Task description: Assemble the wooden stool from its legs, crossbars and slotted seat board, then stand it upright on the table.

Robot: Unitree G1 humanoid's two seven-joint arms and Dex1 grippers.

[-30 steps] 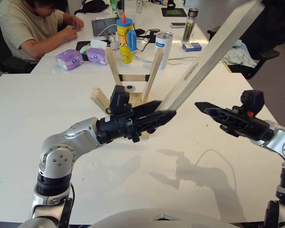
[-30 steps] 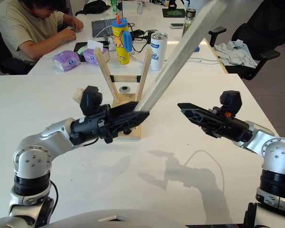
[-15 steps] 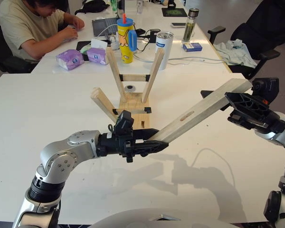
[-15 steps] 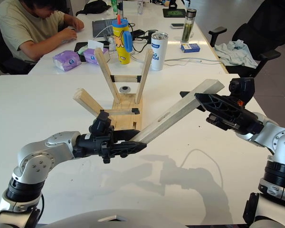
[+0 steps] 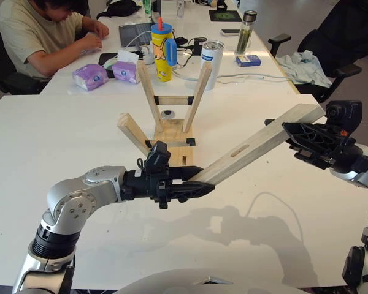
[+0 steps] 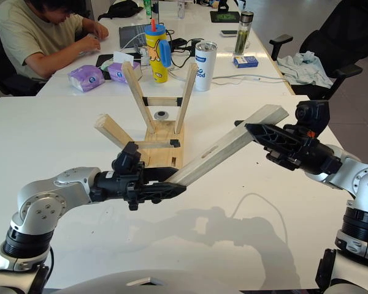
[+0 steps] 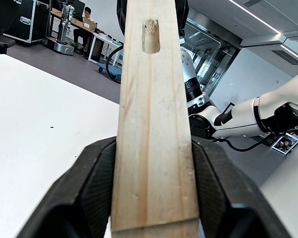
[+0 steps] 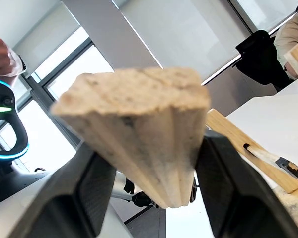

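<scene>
Pale square-cut wooden leg [image 5: 251, 150] (one oblong slot in its face) slants above the table [image 5: 61, 141]: low end clamped in the left gripper [image 5: 205, 185], high end pinched by the right gripper [image 5: 289, 128], half-built stool [image 5: 172, 144] behind.

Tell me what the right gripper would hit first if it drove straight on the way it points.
Beyond the plank it grips, the right gripper points upward, clear of the half-built stool; the far wall with its windows looks first in line, though depth and height are hard to judge.
</scene>
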